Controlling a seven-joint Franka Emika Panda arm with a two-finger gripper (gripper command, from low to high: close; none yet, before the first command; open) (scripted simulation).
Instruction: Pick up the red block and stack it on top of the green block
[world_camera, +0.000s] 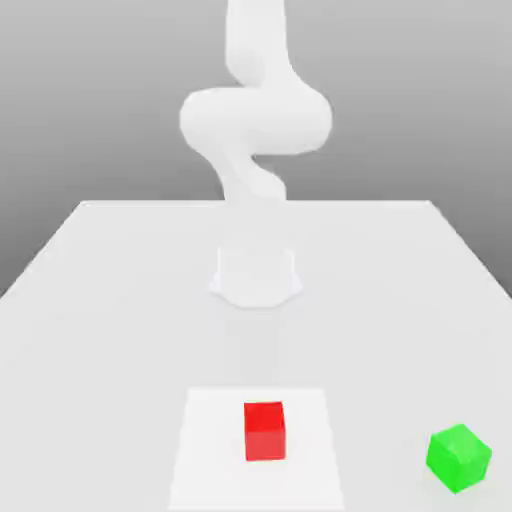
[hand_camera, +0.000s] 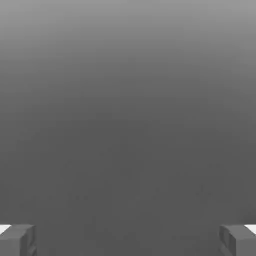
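The red block (world_camera: 265, 431) sits on the tabletop (world_camera: 110, 300), near the front edge & about in the middle, on a lighter square patch (world_camera: 210, 450). The green block (world_camera: 459, 457) is by the front corner on the exterior view's right, well apart from the red one & turned a bit. The white arm (world_camera: 255, 115) stands at the back w/ its round base (world_camera: 256, 275) on the table. In the hand view the gripper (hand_camera: 128, 240) has its jaws wide apart w/ nothing between them; two gray fingertips (hand_camera: 17, 240) show at the sides.
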